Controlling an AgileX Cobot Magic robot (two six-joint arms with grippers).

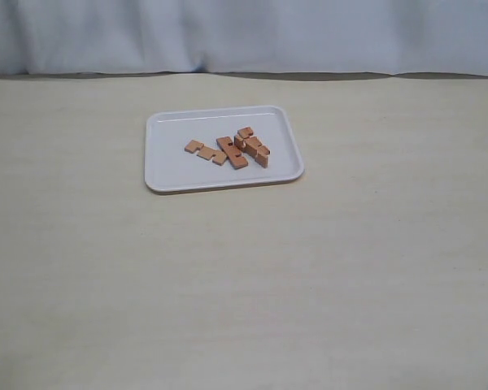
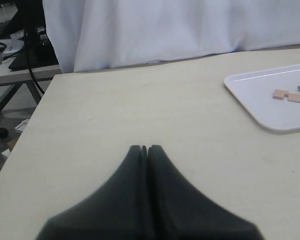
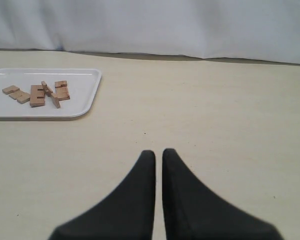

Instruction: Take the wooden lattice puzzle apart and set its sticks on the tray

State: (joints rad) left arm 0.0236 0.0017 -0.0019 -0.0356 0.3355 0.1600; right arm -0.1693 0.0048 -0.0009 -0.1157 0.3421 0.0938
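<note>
Notched wooden sticks (image 1: 228,150) laid loose on white tray (image 1: 172,168), well ahead of both hands, left hand (image 2: 144,149) pressed together, right hand (image 3: 158,152) closed, nothing held.

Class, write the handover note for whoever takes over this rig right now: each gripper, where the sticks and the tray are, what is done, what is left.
Left gripper: shut, empty, over the bare table, off to the tray's side.
Right gripper: shut, empty, also away from the tray.
Sticks: all on the white tray, one lying apart, the rest bunched and touching.
Done: no assembled lattice shows, and nothing lies off the tray.
Left: probably nothing. Check whether any bunched sticks are interlocked, as the views cannot settle that.
</note>
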